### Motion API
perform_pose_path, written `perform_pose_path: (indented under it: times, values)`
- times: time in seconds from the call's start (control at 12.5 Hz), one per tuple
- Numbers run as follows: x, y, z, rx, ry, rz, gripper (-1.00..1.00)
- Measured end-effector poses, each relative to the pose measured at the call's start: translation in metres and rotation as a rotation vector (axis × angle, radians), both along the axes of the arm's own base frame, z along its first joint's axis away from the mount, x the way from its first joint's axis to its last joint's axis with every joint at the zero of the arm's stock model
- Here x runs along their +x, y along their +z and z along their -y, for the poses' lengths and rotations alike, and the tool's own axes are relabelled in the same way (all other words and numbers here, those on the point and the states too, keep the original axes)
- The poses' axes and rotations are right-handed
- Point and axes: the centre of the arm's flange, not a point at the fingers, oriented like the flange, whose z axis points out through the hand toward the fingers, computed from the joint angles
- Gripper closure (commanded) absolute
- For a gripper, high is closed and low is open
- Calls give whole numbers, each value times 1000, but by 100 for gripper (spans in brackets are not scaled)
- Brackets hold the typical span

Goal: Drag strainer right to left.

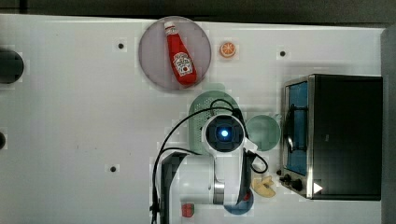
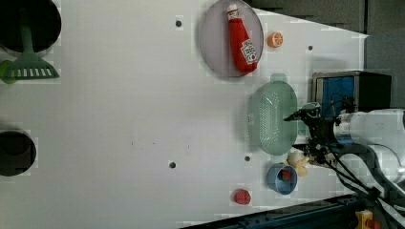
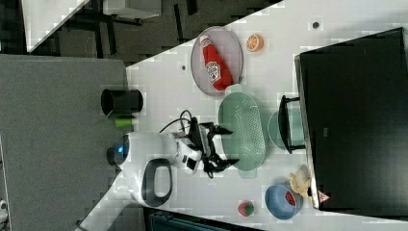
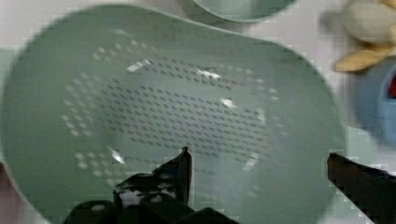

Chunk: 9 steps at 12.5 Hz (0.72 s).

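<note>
Jaws: stood wide apart, holding nothing. In the wrist view the black two-finger gripper (image 4: pixel 259 163) had one fingertip over the perforated floor and the other out near the rim of the pale mint-green oval plastic strainer (image 4: pixel 163 107).

Gripper position: hung over the strainer (image 3: pixel 242 131) toward its long side at 9 o'clock in the right view, where the gripper (image 3: pixel 222 147) faced it. Contact could not be confirmed.

Probable reason for the spread: judged as preparation to set both fingers inside the strainer, side by side along its length, so that it could be dragged by its wall.

Strainer location: on the white tabletop (image 1: pixel 70 116), near mid-table in the top view, largely under the white arm housing (image 1: pixel 224 133). A grey round plate (image 1: pixel 152 51) bearing a red ketchup bottle (image 1: pixel 180 56) lay at 11 o'clock from it; a smaller round mint-green cup (image 1: pixel 264 132) sat just beside it at 3 o'clock, in front of a black toaster oven (image 1: pixel 345 135).

Long axis: ran 12 to 6 o'clock in the left view, where the strainer (image 2: pixel 272 117) showed its full oval. One small rim tab pointed to 12 o'clock; the opposite end pointed at a round blue bowl (image 2: pixel 282 179).

Clearance: the tabletop toward 9 o'clock in the top view carried no objects near the strainer, which judged favourable for a sideways drag.
</note>
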Motion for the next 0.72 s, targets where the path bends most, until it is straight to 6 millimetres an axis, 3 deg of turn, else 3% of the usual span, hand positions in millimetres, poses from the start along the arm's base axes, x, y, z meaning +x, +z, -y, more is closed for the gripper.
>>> perform_pose_path:
  times: [0.16, 0.32, 0.56, 0.72]
  values:
    - [11, -19, -1, 2, -50, 69, -100]
    - [18, -50, -6, 2, -67, 91, -100]
    - [3, -100, -25, 21, -94, 38, -100]
    - [0, -110, -29, 16, -112, 70, -100]
